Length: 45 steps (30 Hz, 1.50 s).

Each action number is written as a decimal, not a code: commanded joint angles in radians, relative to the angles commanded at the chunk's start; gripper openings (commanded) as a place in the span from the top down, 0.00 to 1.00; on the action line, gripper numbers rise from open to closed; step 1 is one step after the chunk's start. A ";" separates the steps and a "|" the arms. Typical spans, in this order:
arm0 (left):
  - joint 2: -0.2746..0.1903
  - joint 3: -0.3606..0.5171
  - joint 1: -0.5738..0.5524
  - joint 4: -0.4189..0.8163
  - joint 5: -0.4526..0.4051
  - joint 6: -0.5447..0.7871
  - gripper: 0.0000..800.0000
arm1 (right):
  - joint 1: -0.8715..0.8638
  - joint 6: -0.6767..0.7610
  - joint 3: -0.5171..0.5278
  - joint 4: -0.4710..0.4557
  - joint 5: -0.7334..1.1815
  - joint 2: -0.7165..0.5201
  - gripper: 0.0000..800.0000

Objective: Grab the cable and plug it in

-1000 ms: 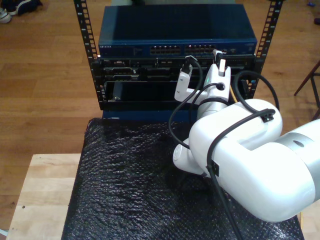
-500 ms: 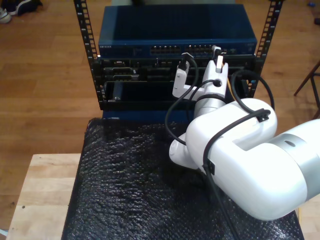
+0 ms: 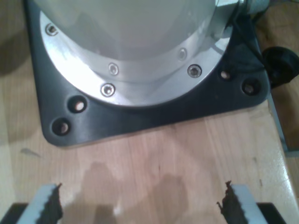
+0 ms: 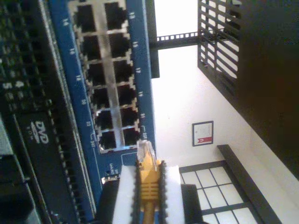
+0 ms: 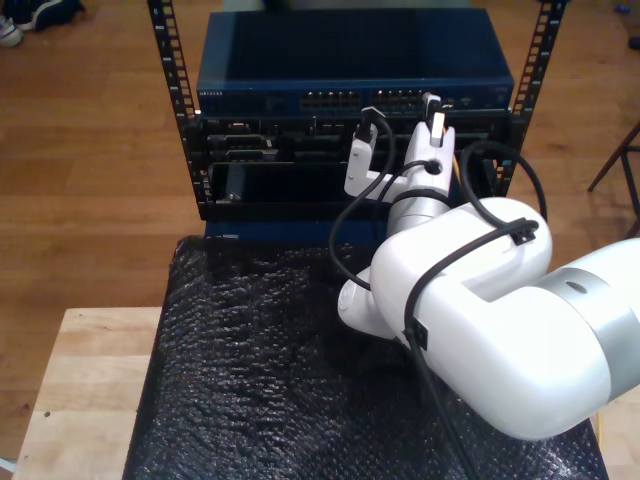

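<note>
Clearly the rack (image 5: 180,120) sets the whole layout: its perforated black metal uprights hold the blue switch (image 5: 355,70) with its port face toward the arm, so a plug has to travel straight in to seat. In the exterior view the big glossy white arm (image 5: 480,330) reaches over the crinkled black sheet (image 5: 250,370) covering the pale wooden table (image 5: 85,380), wrist pitched up toward the switch's front. From the second wrist view, the port block (image 4: 110,74) is a double row of square dark sockets framed in silvery metal on blue. My second gripper (image 4: 148,186) is clamped on the cable (image 4: 148,184), white pads either side of its ribbed yellow boot, so the small clear plug (image 4: 145,149) juts free just short of the block's end sockets, not yet entered, I judge. My first gripper (image 3: 140,207) hangs spread wide with nothing between its serrated tips, parked above bare wood near a dark base plate (image 3: 149,112) carrying a bolted aluminium flange.
</note>
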 joint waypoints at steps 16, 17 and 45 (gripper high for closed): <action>0.000 0.000 0.000 0.000 0.000 0.000 0.00 | 0.000 -0.008 -0.006 -0.002 0.005 0.000 1.00; 0.000 0.000 0.000 0.000 0.000 0.000 0.00 | 0.000 -0.008 -0.006 -0.002 0.005 0.000 1.00; 0.000 0.000 0.000 0.000 0.000 0.000 0.00 | 0.000 -0.032 -0.008 0.018 0.029 -0.002 1.00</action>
